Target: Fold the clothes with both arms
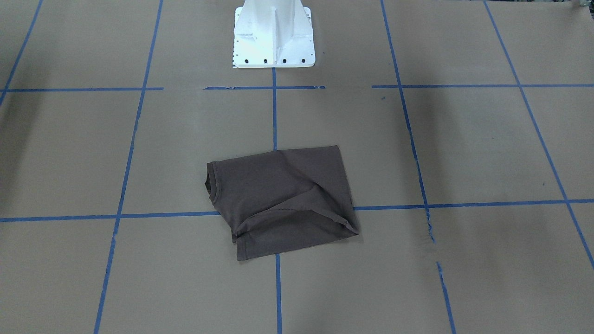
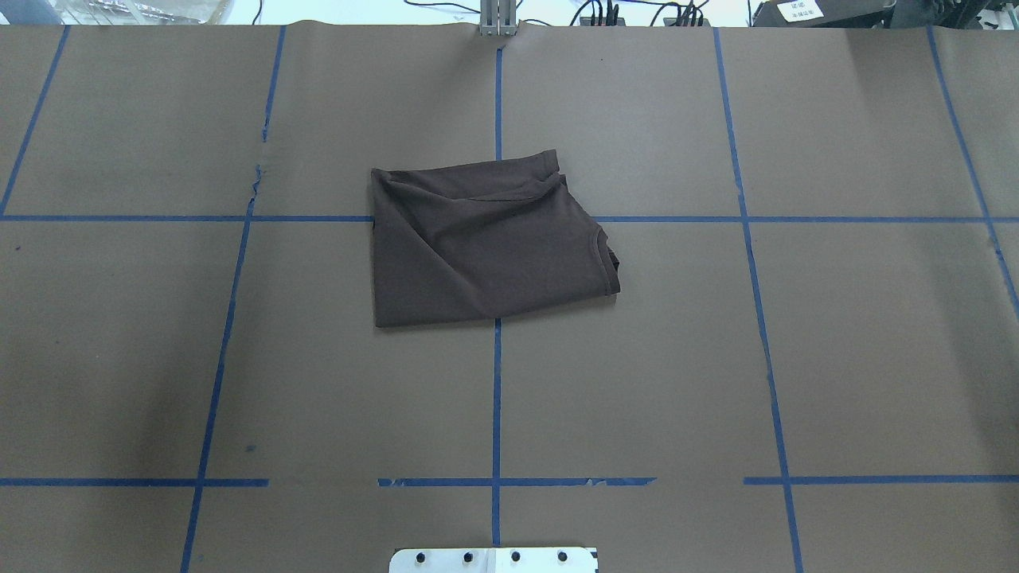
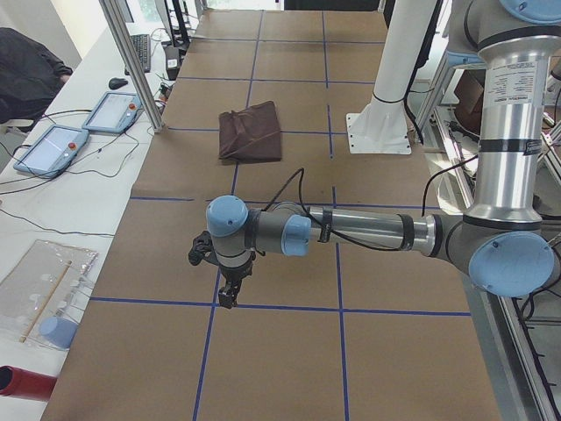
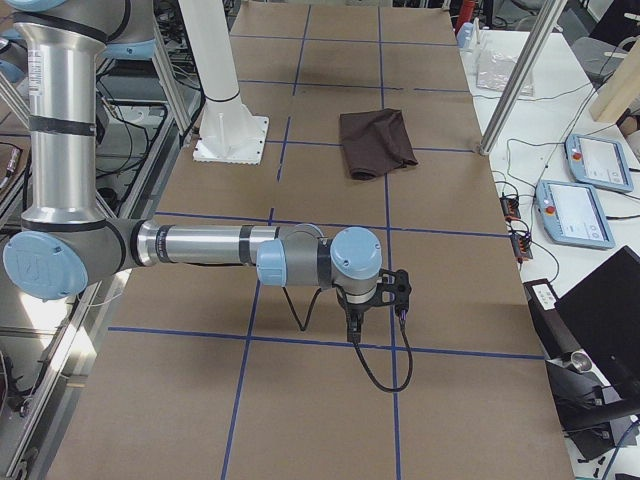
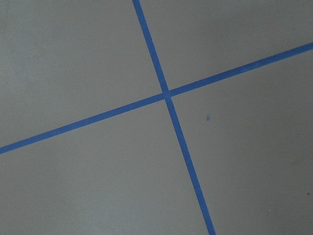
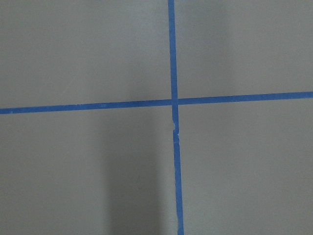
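Note:
The dark brown T-shirt point(image 1: 278, 199) lies folded into a rough rectangle at the middle of the table point(image 2: 486, 247), its collar toward the robot's right. It lies alone, with no arm near it. The left arm shows only in the exterior left view, stretched out low over the paper far from the shirt point(image 3: 252, 132), its gripper point(image 3: 228, 298) pointing down; I cannot tell if it is open or shut. The right arm appears only in the exterior right view, likewise far from the shirt point(image 4: 375, 142), its gripper point(image 4: 353, 335) pointing down, state unclear. Both wrist views show only paper and tape.
Brown paper with a grid of blue tape point(image 2: 497, 398) covers the table. The white base pedestal point(image 1: 273, 35) stands at the robot's edge. Tablets point(image 3: 53, 145), cables and a metal post point(image 3: 140, 79) sit along the far side bench.

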Robot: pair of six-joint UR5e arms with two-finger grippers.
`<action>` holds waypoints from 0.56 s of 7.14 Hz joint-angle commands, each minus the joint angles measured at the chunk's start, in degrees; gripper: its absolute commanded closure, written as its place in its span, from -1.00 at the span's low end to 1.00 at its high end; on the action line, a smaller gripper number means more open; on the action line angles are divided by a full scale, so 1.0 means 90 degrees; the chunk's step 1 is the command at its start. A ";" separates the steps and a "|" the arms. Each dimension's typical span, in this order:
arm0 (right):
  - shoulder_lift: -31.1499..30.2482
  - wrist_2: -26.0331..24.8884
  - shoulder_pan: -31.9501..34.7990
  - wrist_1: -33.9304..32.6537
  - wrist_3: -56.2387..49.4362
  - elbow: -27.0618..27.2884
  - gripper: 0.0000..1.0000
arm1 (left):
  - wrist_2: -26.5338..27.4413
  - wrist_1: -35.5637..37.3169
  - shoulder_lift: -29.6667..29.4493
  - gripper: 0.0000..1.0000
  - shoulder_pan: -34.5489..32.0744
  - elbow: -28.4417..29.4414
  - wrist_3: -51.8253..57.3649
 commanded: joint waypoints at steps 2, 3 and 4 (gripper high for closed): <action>-0.0057 -0.0001 -0.0008 0.0044 0.0292 0.0118 -1.00 | -0.0010 -0.0048 0.0046 -1.00 0.0000 0.0012 -0.0941; -0.0058 -0.0001 -0.0008 0.0044 0.0282 0.0118 -1.00 | -0.0010 -0.0059 0.0046 -1.00 0.0000 0.0012 -0.1123; -0.0058 0.0019 -0.0008 0.0044 0.0282 0.0118 -1.00 | 0.0000 -0.0068 0.0036 -1.00 0.0000 0.0012 -0.1134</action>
